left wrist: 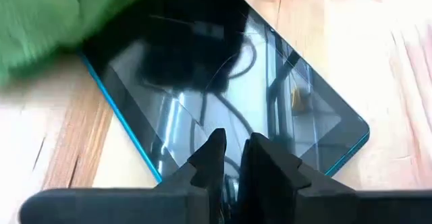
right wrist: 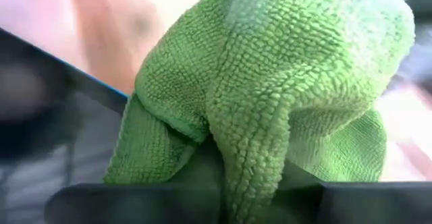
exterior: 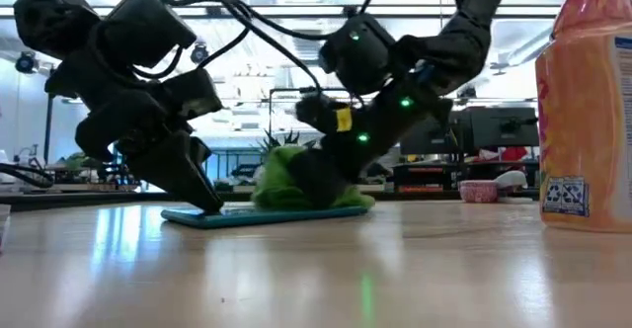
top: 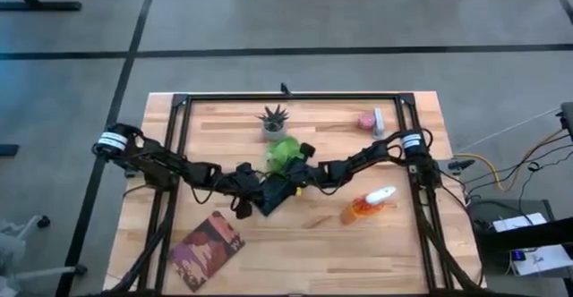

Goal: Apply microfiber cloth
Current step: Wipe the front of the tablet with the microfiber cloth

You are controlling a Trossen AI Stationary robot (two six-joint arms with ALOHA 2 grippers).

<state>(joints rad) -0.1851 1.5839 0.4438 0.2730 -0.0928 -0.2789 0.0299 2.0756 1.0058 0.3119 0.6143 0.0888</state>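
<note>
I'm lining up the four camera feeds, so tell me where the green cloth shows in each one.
High view: the cloth lies at table centre, just below the potted plant.
Low view: cloth in the middle, resting on the tablet.
Left wrist view: cloth blurred at the upper left corner.
Right wrist view: cloth fills the frame.
Shared landmark: the tablet's blue edge.

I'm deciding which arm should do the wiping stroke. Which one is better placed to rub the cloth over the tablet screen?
The right. Its end effector already grips the microfiber cloth, bunched on the tablet. The left end effector, fingers nearly together, presses the tablet's near edge and carries no cloth; it seems better kept there, steadying.
</note>
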